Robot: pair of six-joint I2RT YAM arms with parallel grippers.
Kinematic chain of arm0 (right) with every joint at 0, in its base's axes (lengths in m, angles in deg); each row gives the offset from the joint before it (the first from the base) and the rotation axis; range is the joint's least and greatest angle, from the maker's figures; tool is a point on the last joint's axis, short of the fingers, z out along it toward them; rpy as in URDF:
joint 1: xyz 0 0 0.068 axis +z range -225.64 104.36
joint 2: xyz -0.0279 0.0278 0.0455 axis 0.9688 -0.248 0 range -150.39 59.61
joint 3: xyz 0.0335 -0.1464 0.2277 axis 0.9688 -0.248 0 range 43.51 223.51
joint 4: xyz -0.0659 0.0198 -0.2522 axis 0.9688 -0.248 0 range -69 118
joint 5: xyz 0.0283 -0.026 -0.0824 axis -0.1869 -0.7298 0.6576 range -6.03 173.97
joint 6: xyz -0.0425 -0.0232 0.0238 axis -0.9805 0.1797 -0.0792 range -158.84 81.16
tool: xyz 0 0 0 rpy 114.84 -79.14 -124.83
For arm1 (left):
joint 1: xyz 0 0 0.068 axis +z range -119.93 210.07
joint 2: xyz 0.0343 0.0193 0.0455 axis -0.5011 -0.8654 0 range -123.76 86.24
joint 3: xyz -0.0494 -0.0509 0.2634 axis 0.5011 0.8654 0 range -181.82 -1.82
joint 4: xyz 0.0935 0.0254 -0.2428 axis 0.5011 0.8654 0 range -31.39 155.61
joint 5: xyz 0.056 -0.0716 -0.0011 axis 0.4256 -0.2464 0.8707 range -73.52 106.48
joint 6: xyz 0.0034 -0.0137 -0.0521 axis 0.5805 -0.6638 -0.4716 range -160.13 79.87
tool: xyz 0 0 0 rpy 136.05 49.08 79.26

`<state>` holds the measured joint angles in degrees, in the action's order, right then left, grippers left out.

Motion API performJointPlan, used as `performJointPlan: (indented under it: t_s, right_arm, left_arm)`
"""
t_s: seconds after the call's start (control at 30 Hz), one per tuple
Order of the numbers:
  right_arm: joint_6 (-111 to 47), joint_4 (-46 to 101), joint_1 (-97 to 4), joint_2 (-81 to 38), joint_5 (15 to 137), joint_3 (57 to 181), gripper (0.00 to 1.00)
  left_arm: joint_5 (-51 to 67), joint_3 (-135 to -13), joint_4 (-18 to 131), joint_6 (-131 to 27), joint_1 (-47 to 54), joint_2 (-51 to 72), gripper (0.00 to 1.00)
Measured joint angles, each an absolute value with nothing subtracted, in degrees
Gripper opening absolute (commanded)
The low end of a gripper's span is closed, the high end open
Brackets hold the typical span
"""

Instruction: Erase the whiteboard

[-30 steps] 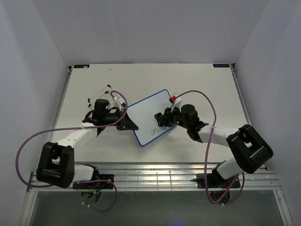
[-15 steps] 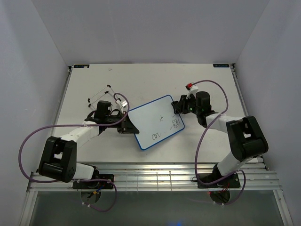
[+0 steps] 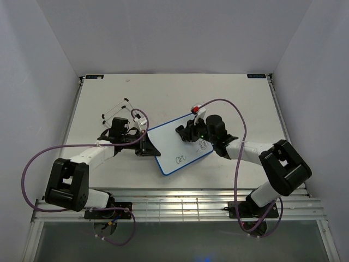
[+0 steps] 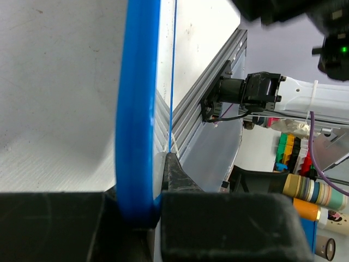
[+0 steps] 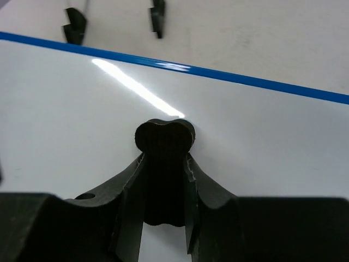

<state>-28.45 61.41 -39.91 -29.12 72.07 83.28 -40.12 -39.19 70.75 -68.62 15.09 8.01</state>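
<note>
The whiteboard (image 3: 169, 143), white with a thin blue rim, is held tilted above the table with black scribbles near its lower edge (image 3: 180, 159) and right side (image 3: 200, 145). My left gripper (image 3: 146, 146) is shut on the board's left rim, which shows as a blue edge (image 4: 136, 109) between the fingers of the left gripper (image 4: 144, 202). My right gripper (image 3: 185, 132) is shut on a small black eraser (image 3: 180, 130) pressed on the board's upper part. In the right wrist view the eraser (image 5: 163, 136) sits between the right gripper's fingers (image 5: 163, 164) on the white surface (image 5: 76, 109).
A thin whitish wire stand (image 3: 117, 109) lies on the table behind the left gripper; its feet (image 5: 73, 24) show beyond the board's far rim. The table's metal front rail (image 3: 180, 204) runs along the near edge, and white walls enclose three sides.
My right gripper swept with the eraser out to the board's right edge, then back left to its upper middle. A small mark in the board's middle is gone. The left gripper kept its hold.
</note>
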Motion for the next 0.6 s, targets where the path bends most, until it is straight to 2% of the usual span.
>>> performJointPlan:
  t_s: [0.13,0.27,0.37,0.6]
  right_arm:
    - [-26.7,62.8,-33.6,-28.1,71.4,82.9,0.08]
    - [-25.3,62.8,-33.3,-27.6,71.9,82.5,0.08]
    - [-23.6,62.2,-36.0,-25.9,71.4,80.1,0.08]
    - [-19.3,54.6,-50.1,-21.0,74.5,73.0,0.08]
  left_arm:
    - [-40.3,-39.2,70.8,-68.3,15.1,8.0,0.0]
    - [-40.3,-39.2,70.7,-68.1,15.1,8.0,0.0]
    - [-40.3,-39.2,70.4,-67.8,15.0,8.0,0.0]
    - [-40.1,-39.2,70.0,-67.6,15.0,8.3,0.0]
